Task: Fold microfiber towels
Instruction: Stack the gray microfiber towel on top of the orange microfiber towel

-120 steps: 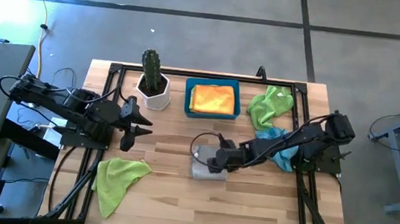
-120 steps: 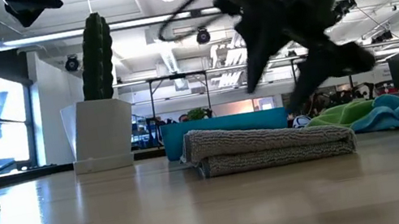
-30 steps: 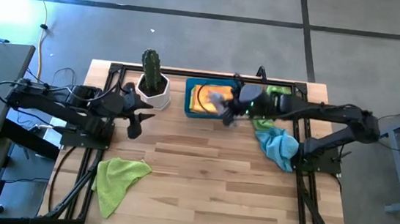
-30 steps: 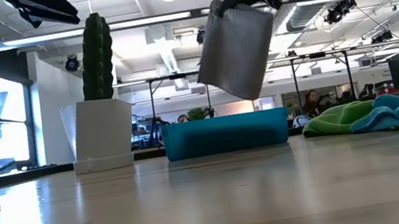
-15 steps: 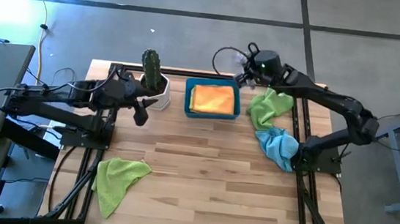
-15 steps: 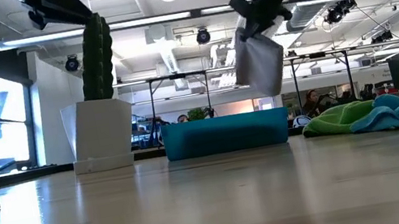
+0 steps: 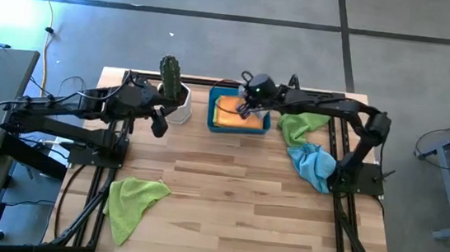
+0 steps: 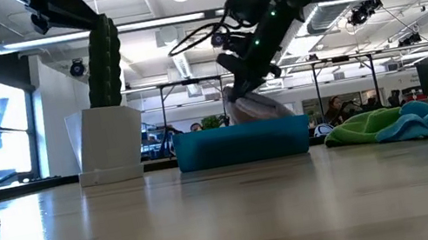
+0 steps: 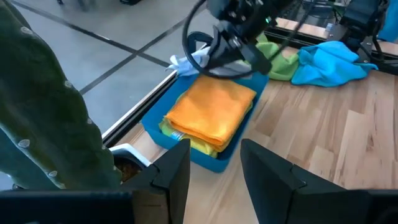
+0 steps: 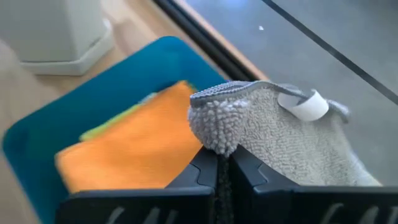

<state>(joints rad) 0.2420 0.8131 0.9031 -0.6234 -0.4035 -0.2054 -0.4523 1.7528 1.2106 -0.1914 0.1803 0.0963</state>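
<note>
My right gripper is shut on a folded grey towel and holds it low over the far side of the blue bin. In the low view the grey towel shows just above the bin's rim. A folded orange towel lies in the bin on a yellow one. My left gripper is open, raised beside the cactus pot. One lime green towel lies crumpled near left, another far right, beside a light blue one. My right gripper pinches a thin bit of the grey towel between its two fingers. The fingers slant down from the table's right side. The towel hangs beyond them, its lower part hidden behind the bin's wall; whether it rests on anything cannot be told.
A tall cactus in a white pot stands at the far left, close to my left gripper. A black frame rail runs along the far edge behind the bin. Bare wood fills the middle and near part.
My right gripper has swung with the grey towel out past the table's far edge, then come back toward the bin and down. The towel, which hung high, now sits at the level of the bin's rim. My left gripper has shifted a little toward the far edge.
</note>
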